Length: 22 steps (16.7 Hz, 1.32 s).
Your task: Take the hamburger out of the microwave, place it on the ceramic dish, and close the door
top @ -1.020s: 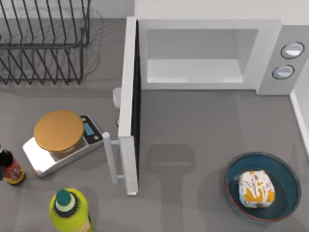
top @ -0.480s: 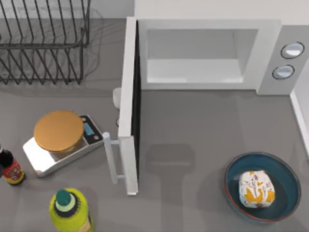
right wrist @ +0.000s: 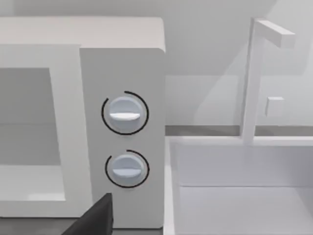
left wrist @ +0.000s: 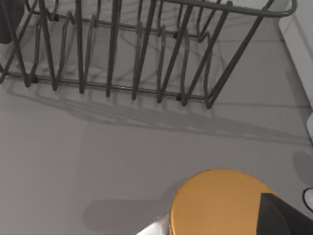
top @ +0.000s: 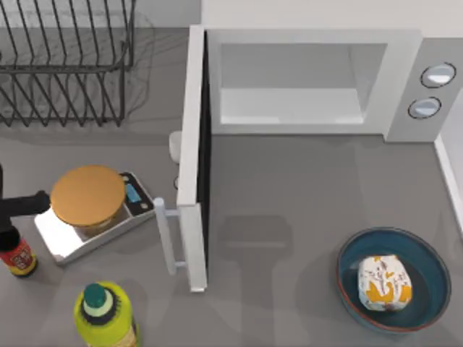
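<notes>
The hamburger [top: 384,281], a white-wrapped bundle with orange marks, lies in the blue ceramic dish [top: 427,254] at the front right of the table. The white microwave [top: 311,40] stands at the back with its pale cavity bare, and its two dials [right wrist: 124,113] face the right wrist view. The door [top: 192,166] stands wide open, swung out toward the front, with its bar handle [top: 166,242] on the left side. My left gripper [top: 35,202] reaches in from the left edge beside the scale; a dark part of it shows in the left wrist view [left wrist: 283,218]. A dark part of my right gripper [right wrist: 95,219] shows low in the right wrist view.
A scale with a copper-orange plate [top: 87,196] sits left of the door. A dark sauce bottle [top: 16,254] and a yellow-green bottle [top: 105,314] stand at the front left. A wire rack [top: 65,65] fills the back left. A white sink basin [right wrist: 244,186] lies right of the microwave.
My left arm has come into the top view at the left edge, next to the scale. The hamburger, the dish and the door have not moved.
</notes>
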Tool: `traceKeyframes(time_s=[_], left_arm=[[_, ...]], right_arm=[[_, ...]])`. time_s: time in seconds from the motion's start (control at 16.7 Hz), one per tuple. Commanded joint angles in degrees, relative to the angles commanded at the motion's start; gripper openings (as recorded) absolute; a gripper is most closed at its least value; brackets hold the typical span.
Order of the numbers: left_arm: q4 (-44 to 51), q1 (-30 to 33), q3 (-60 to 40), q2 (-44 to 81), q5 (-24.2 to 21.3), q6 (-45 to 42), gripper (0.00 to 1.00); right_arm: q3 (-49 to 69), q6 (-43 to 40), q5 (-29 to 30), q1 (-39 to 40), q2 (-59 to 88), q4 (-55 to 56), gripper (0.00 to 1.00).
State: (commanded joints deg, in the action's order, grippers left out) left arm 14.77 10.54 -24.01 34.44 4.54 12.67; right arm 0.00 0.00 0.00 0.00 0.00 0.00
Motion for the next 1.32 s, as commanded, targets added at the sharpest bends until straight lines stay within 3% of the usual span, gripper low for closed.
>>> traceKeyframes(time_s=[0.3,0.54,0.96,1.32], left_arm=[[11.8,15.2,-14.0,19.0,11.7,7.7,0.0],[17.2,22.5,-20.3,27.0,17.2,11.1,0.0],[16.7,23.0,-19.9,27.9,17.6,11.4,0.0],[0.9,23.0,-10.0,32.8,17.7,11.3,0.0]], right_arm=[[0.0,0.0,0.0,0.0,0.0,0.0,1.0],[0.0,0.0,0.0,0.0,0.0,0.0,1.0],[0.0,0.0,0.0,0.0,0.0,0.0,1.0],[0.0,0.0,0.0,0.0,0.0,0.0,1.0]])
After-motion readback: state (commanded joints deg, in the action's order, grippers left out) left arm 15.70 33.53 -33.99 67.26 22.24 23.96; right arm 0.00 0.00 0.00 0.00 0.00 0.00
